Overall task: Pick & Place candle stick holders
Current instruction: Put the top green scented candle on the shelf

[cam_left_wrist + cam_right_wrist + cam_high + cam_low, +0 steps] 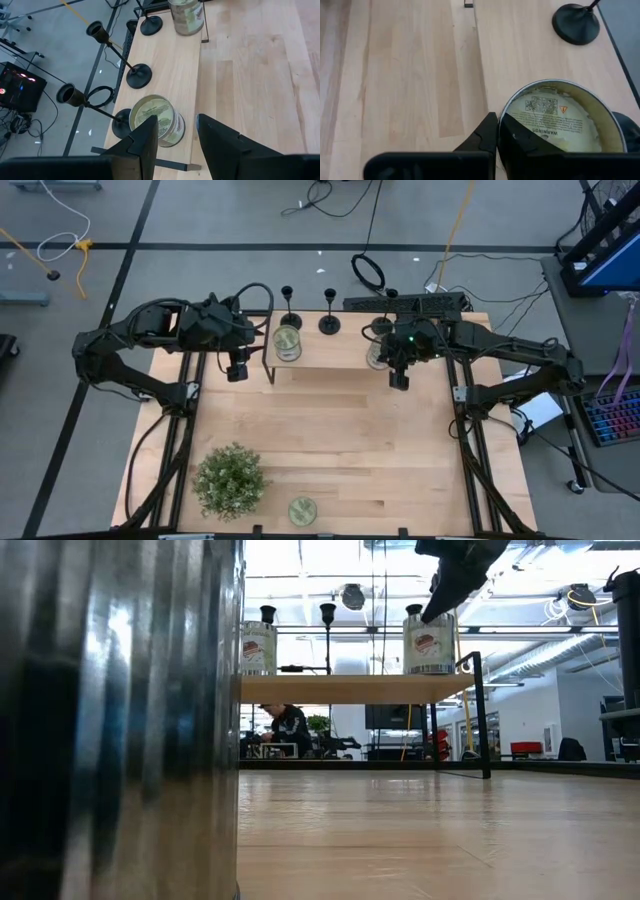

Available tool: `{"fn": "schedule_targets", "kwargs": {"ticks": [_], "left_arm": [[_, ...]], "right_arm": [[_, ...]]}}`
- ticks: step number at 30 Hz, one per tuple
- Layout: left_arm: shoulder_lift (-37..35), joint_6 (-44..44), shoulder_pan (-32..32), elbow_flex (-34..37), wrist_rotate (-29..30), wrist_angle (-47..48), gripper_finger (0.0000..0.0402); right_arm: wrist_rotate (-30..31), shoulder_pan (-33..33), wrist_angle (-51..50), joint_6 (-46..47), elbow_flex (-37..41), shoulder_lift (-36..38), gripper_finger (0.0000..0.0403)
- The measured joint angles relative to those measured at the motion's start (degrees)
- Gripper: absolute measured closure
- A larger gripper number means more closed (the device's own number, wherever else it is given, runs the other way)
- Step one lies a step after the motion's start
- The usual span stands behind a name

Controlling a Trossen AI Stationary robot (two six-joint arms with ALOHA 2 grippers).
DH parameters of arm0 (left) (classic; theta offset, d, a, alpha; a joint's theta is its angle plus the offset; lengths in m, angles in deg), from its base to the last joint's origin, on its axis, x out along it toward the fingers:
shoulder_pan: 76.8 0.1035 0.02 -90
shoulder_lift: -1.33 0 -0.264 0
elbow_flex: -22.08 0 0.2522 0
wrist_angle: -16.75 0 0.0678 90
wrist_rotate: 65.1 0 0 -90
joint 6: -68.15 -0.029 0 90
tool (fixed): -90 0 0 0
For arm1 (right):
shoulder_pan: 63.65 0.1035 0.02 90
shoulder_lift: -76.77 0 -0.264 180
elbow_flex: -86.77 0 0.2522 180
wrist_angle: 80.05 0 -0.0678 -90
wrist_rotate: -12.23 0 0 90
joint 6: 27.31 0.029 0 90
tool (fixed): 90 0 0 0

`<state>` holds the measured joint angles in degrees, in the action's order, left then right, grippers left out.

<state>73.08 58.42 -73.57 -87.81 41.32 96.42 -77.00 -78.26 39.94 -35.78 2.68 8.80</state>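
Note:
Three matte-black candle stick holders stand upright on their round bases on a raised wooden shelf (330, 352) at the table's far edge: one at the left (289, 320), one in the middle (329, 323), and one at the right (414, 609) behind a tin. They also show in the left wrist view (120, 55) (95, 105) (150, 25). My left gripper (236, 370) (176, 142) is open and empty, above the shelf's left end. My right gripper (399, 378) (497, 135) is shut on the near rim of the right tin (560, 120).
Two open tins stand on the shelf, left (287, 342) and right (378, 355). A bushy green plant (230, 478) and another tin (302, 510) stand near the table's near edge. Black frame rails run along both table sides.

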Motion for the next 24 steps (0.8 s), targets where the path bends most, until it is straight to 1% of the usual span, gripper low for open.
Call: {"fn": "schedule_targets", "kwargs": {"ticks": [4, 7, 15, 18, 24], "left_arm": [[0.0, -0.2, 0.0, 0.0, 0.0, 0.0, 0.0256], [0.0, -0.3, 0.0, 0.0, 0.0, 0.0, 0.0256], [0.0, -0.1, 0.0, 0.0, 0.0, 0.0, 0.0256], [0.0, -0.1, 0.0, 0.0, 0.0, 0.0, 0.0256], [0.0, -0.3, 0.0, 0.0, 0.0, 0.0, 0.0256]], "right_arm": [[-0.2, -1.3, 0.4, -2.8, 0.0, 0.0, 0.0398], [-2.3, -2.5, 1.6, -6.1, 0.1, -0.1, 0.0398], [-2.5, -4.7, 1.7, -5.7, 0.2, -0.1, 0.0397], [-2.4, -5.3, 1.9, -5.7, 0.2, -0.1, 0.0383], [-2.5, -6.0, 1.9, -6.2, 0.2, -0.1, 0.0339]]}}
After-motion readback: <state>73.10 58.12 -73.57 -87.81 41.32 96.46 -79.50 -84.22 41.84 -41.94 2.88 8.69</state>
